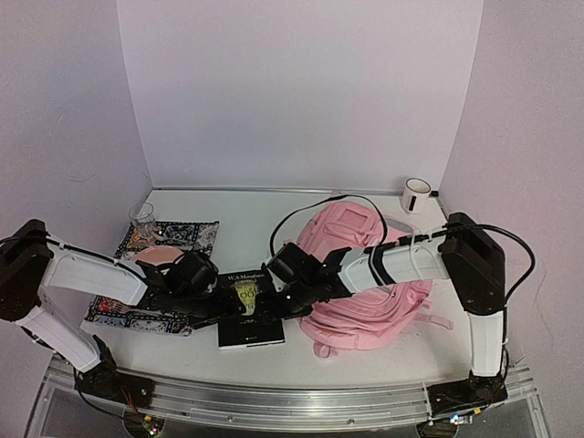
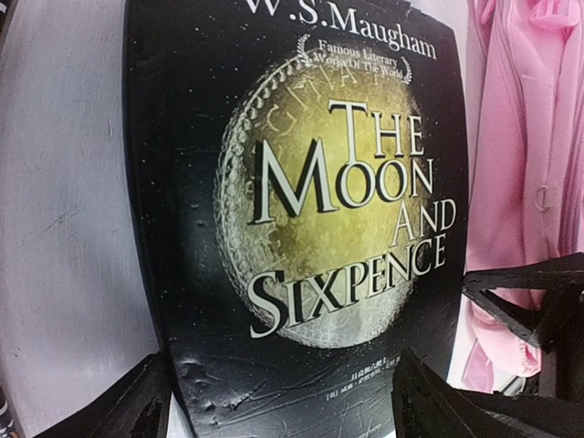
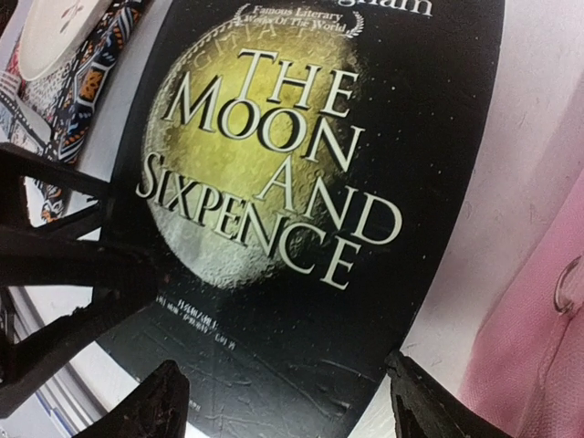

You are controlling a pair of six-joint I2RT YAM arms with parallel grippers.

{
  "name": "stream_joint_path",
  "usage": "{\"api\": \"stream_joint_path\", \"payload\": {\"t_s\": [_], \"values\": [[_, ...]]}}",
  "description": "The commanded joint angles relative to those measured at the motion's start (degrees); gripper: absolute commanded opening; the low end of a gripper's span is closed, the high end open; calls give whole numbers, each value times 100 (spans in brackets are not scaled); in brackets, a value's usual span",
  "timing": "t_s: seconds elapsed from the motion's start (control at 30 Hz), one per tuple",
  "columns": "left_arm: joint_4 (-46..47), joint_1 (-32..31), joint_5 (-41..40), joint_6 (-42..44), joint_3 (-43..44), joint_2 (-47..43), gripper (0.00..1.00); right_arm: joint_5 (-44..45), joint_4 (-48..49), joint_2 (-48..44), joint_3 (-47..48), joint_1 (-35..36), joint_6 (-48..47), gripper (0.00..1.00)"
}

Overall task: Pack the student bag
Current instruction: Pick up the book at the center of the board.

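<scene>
The pink student bag lies flat at centre right of the table, and its edge shows in the wrist views. Just left of it lies a black book with a golden moon on its cover, "The Moon and Sixpence". My left gripper hovers open over the book's left side. From the bag's side, my right gripper is open over the book's right side. Nothing is held between either pair of fingers. The two grippers almost meet above the cover.
A patterned cloth lies left of the book with a pink dish on it and a clear glass at its far corner. A white mug stands at the back right. Walls enclose the table on three sides.
</scene>
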Motion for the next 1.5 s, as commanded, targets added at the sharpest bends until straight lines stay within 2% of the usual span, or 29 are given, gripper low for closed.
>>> {"api": "stream_joint_path", "payload": {"t_s": [0.0, 0.17, 0.33, 0.63, 0.77, 0.97, 1.2, 1.47], "values": [[161, 10, 370, -326, -309, 98, 84, 89, -408, 429, 82, -27, 88, 76], [648, 10, 476, -759, -633, -223, 84, -22, -407, 556, 121, -22, -20, 76], [1534, 4, 718, -1217, -942, -636, 84, -549, -42, 610, 37, -27, 44, 74], [1758, 10, 653, -1279, -854, -1597, 83, -1015, 700, 447, -281, -27, 187, 73], [2304, 5, 686, -1558, -1161, -1908, 79, -1088, 868, 409, -308, -28, 222, 73], [3105, 2, 480, -1958, -1714, -2281, 67, -1169, 1157, 277, -414, -28, 268, 73], [4095, -57, 210, -2071, -2052, -2462, 61, -1413, 1443, 206, -500, -30, 377, 72], [4885, -216, 81, -1942, -1976, -2025, 57, -1476, 1688, -22, -642, -32, 412, 71]]}}
